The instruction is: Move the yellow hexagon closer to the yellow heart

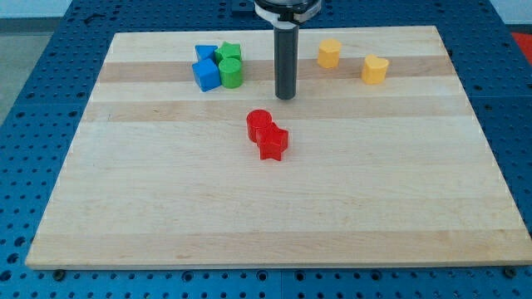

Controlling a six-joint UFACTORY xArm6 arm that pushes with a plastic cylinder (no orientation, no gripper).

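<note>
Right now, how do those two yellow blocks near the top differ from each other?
The yellow hexagon has flat sides; the yellow heart has a notch on top. The hexagon sits nearer the view's top and closer to my tip; the heart lies further to the view's right. Both share colour and similar size.

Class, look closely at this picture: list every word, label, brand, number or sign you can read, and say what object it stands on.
None: no readable text appears anywhere in the view.
The pale wooden board, my tip on the dark rod, the yellow hexagon block, the yellow heart block and the red, blue and green blocks all bear no markings.
</note>
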